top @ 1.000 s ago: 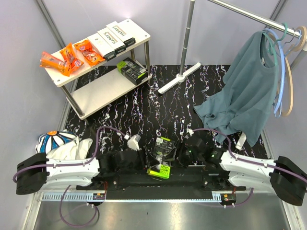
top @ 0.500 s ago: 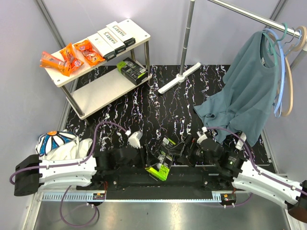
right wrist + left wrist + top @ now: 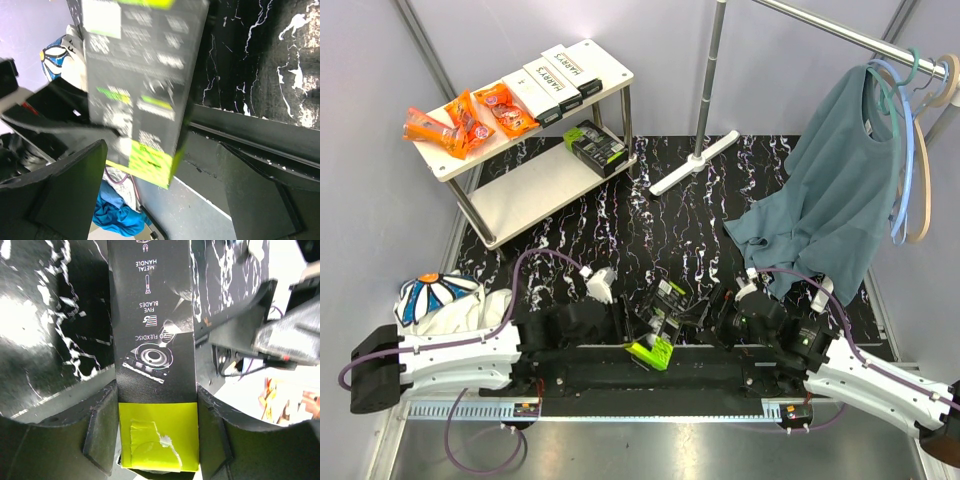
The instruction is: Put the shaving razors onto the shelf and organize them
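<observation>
At the near edge of the counter [image 3: 620,235], between the two arms, the left gripper [image 3: 157,432] is clamped on the lime-green end of a black-and-lime-green pack [image 3: 662,318]. The pack's long axis runs away from the bases, black end farthest, leaning slightly right. The right gripper [image 3: 161,150] stands wide open just beside the pack's right side. Far left, the shelf [image 3: 530,190] carries orange packets [image 3: 460,122] and white boxes [image 3: 560,78] on top, and a second pack [image 3: 595,147] on the lower board
</observation>
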Controlling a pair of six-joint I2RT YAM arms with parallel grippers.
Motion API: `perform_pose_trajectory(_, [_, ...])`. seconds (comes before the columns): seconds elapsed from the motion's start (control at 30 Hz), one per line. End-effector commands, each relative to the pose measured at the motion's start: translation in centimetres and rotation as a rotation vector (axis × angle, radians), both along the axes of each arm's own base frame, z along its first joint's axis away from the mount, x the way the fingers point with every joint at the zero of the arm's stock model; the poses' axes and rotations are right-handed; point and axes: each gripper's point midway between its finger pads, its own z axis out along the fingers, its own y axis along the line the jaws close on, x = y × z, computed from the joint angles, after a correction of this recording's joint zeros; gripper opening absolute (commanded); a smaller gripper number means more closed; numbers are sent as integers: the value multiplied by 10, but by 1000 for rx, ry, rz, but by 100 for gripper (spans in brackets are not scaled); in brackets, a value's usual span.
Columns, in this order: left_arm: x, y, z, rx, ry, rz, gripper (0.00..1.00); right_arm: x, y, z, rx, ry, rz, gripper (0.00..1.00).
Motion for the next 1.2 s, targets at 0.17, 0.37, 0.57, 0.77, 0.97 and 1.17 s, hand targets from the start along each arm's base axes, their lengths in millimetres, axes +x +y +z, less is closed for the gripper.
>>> perform_pose_trajectory(0.17, [72, -3, 91, -310, -116, 199, 0, 6, -2, 6, 1, -27, -27, 100])
perform_pose_trajectory(0.37, [114, 28, 111, -428, -139, 360, 0, 9, 7, 7, 20, -43, -15, 100])
perform_pose_trajectory(0.57, [137, 42, 129, -524, -171, 448, 0, 24, 32, 23, 117, -118, -1, 100])
perform_pose_trajectory(0.77, [145, 46, 129, -661, -123, 520, 0, 54, 66, 76, 298, -298, -21, 100])
perform_pose_trajectory(0.97, [149, 57, 130, -679, -129, 569, 0, 72, 88, 112, 356, -437, -13, 100])
perform_pose_trajectory(1.17, [155, 70, 134, -667, -153, 602, 0, 79, 95, 114, 357, -451, -25, 100])
